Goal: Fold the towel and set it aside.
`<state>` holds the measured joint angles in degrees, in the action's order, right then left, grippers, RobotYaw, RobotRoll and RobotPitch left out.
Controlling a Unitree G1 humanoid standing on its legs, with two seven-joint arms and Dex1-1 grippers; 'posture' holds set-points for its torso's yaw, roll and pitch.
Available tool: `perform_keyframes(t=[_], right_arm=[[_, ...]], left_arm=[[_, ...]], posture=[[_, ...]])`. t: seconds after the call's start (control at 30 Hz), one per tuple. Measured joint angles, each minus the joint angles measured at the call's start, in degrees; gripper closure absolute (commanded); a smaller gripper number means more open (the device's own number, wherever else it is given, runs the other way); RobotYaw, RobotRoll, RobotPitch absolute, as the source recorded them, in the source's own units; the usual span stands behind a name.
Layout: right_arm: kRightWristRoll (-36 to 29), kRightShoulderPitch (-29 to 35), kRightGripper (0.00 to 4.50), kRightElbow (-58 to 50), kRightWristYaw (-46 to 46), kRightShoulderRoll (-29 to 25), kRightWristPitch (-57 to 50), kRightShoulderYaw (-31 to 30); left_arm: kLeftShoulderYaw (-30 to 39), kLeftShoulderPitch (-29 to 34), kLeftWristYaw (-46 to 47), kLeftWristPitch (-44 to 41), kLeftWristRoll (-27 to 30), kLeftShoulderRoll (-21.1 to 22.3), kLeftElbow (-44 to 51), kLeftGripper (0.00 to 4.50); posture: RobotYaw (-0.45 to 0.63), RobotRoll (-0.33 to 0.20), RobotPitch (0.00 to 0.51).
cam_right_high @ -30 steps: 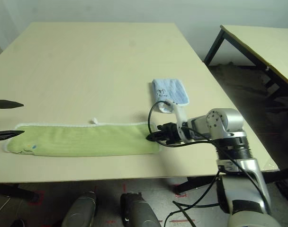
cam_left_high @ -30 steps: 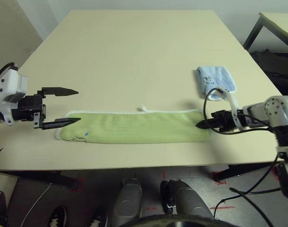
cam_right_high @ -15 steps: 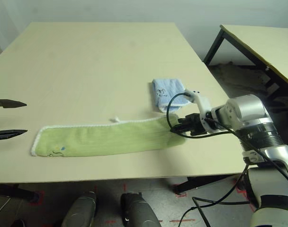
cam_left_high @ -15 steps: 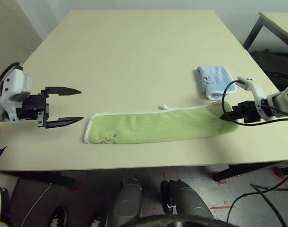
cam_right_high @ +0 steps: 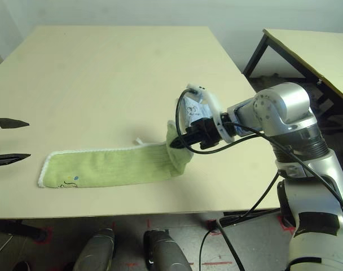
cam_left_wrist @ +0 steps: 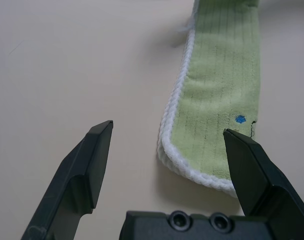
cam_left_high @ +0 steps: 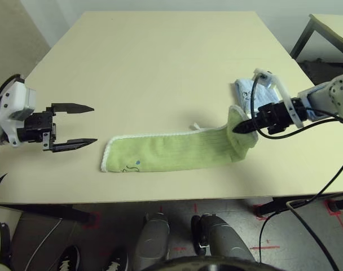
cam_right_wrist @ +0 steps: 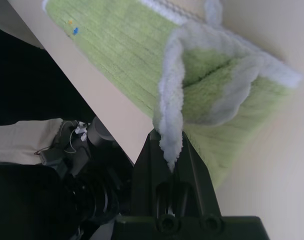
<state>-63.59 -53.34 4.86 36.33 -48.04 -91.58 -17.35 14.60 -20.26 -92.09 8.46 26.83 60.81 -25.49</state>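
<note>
Two black jaws of our right gripper point(cam_left_high: 246, 127) pinch one end of the long green terry towel with white edging point(cam_left_high: 171, 151), lifted from the pale table point(cam_left_high: 160, 68); our left pair point(cam_left_high: 96, 124) is spread beside the flat end. We should carry the pinched end inward low, align the white edges, and lay it down before letting go.

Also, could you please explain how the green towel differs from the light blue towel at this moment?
The green towel is a long strip with one end lifted, while the light blue towel lies as a compact folded bundle. The green towel is gripped by the right gripper; the light blue towel lies behind that gripper, partly hidden. The green towel is also the larger. Both lie on the table and carry a small drawing.
</note>
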Motion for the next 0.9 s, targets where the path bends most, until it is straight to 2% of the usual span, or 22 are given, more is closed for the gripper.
perform_keyframes(t=[0.2,0.23,0.27,0.43,0.6,0.63,0.9], right_arm=[[-7.9,3.1,4.49,1.3,-15.2,3.4,0.0,3.2],[-9.0,3.1,4.02,1.7,-17.0,3.9,0.0,3.8],[-10.6,3.1,3.82,2.6,-19.2,4.6,0.0,4.6],[-17.6,3.1,2.08,5.2,-27.5,6.7,0.0,6.6],[-25.9,3.0,0.22,5.9,-32.2,5.7,0.0,7.0],[-27.2,2.9,0.06,5.9,-32.9,5.1,0.0,6.9],[-35.8,2.6,0.06,6.1,-37.9,3.8,0.5,5.5]], left_arm=[[0.0,0.0,0.0,0.0,0.0,0.0,0.0,0.0],[0.0,0.0,0.0,0.0,0.0,0.0,0.0,0.0],[0.0,0.0,0.0,0.0,0.0,0.0,0.0,0.0],[0.0,0.0,0.0,0.0,-0.1,0.0,0.0,0.0],[0.0,-0.7,0.0,0.2,-0.2,0.0,-0.6,0.0],[0.0,-0.9,0.0,0.3,-0.2,0.0,-0.9,0.0],[0.0,-2.0,0.0,1.1,-1.4,0.0,-2.9,0.0]], posture=[[0.15,0.0,0.111],[0.15,0.0,0.111],[0.15,0.0,0.111],[0.15,0.0,0.11],[0.14,0.0,0.111],[0.14,0.0,0.113],[0.14,0.0,0.114]])
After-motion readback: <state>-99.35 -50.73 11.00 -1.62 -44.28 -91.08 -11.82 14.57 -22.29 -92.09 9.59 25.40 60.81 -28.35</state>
